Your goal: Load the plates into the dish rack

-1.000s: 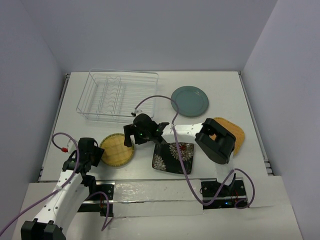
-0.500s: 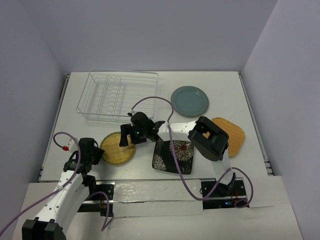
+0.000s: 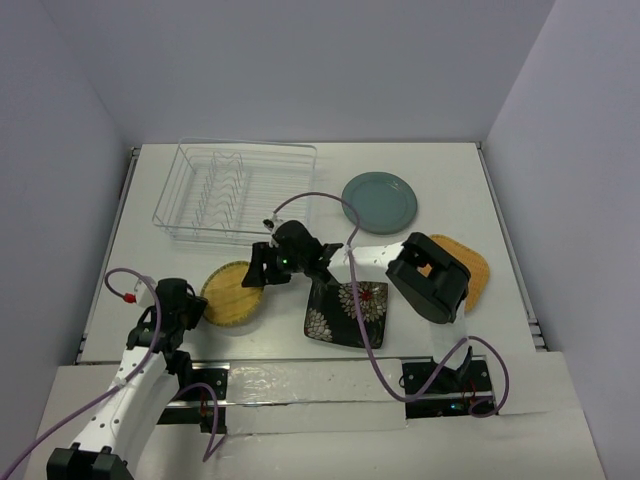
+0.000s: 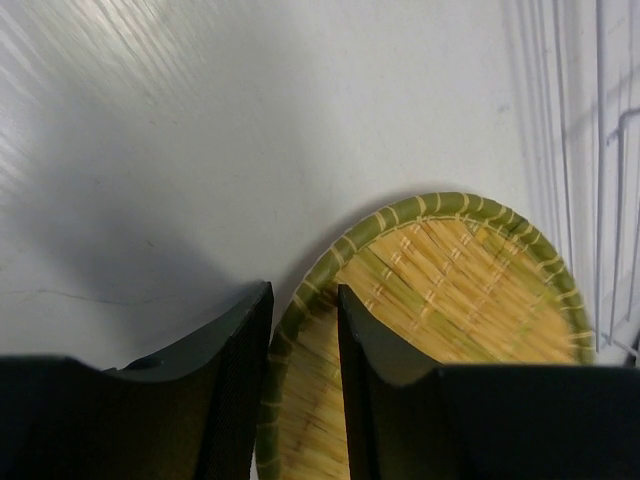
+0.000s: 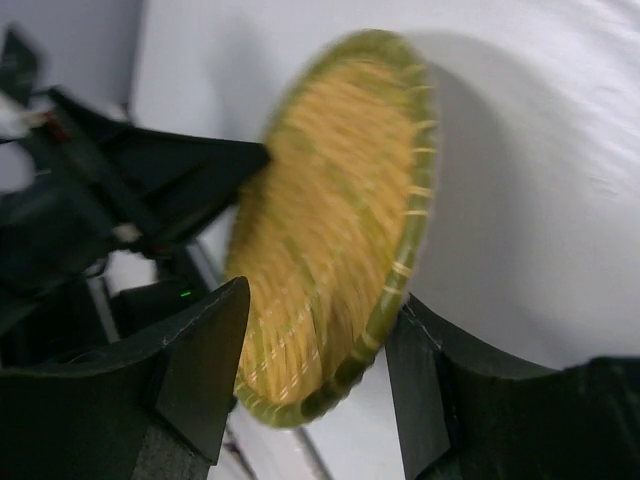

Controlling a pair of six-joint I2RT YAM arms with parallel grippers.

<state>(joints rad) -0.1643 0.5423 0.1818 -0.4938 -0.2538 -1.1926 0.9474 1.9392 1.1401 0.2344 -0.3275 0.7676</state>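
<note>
The round yellow woven plate [image 3: 231, 294] stands tilted off the table between both arms. My left gripper [image 3: 193, 305] is shut on its left rim; in the left wrist view the green rim [image 4: 290, 330] runs between the two fingers [image 4: 240, 390]. My right gripper [image 3: 259, 274] straddles the plate's right rim, jaws apart on either side of the blurred plate [image 5: 335, 230]. The clear dish rack [image 3: 235, 190] stands at the back left with nothing in it. The black flowered plate [image 3: 350, 312], teal-grey plate [image 3: 380, 201] and orange plate [image 3: 476, 262] lie flat.
The right arm's forearm [image 3: 425, 275] lies over part of the orange plate. Purple cables loop above the black plate and beside the left arm. Rack wires [image 4: 590, 150] show at the right of the left wrist view. Walls close the table in.
The yellow plate has tipped up from lying flat. My right gripper has come onto its right rim and its jaws have narrowed. The left jaws have narrowed on the left rim.
</note>
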